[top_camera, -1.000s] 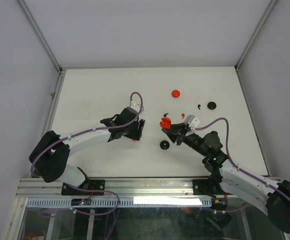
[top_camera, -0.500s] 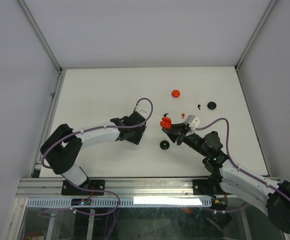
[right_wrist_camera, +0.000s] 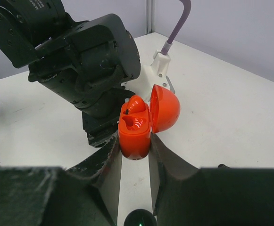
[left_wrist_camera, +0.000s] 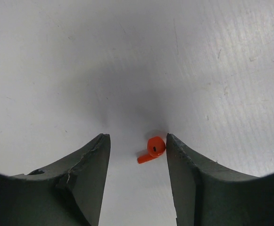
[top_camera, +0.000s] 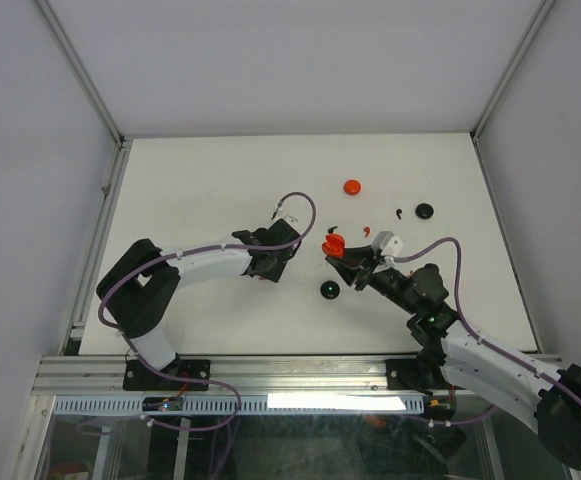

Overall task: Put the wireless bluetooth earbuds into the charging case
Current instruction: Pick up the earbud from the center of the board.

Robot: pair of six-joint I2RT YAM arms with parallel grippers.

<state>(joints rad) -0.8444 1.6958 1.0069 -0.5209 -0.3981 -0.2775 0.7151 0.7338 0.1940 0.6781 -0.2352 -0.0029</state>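
Left jaws stand open over the desk (left_wrist_camera: 127,56), a red earbud (left_wrist_camera: 153,149) lying between them, close against one finger. Right jaws clamp the red charging case (right_wrist_camera: 134,136), lid open, above the desk.

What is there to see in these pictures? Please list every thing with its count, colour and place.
charging case: one, red, lid open, held above the table
red earbud: one, lying on the table between the left fingers
small pieces: two black, one red, loose beyond the case; probably earbuds, too small to be sure
red disc: one, far middle of the table
black discs: two, one far right, one with a green dot nearer than the case
table: one, white
cables: two, purple, one per arm
left end effector: one, black, open around the earbud
right end effector: one, black, shut on the case
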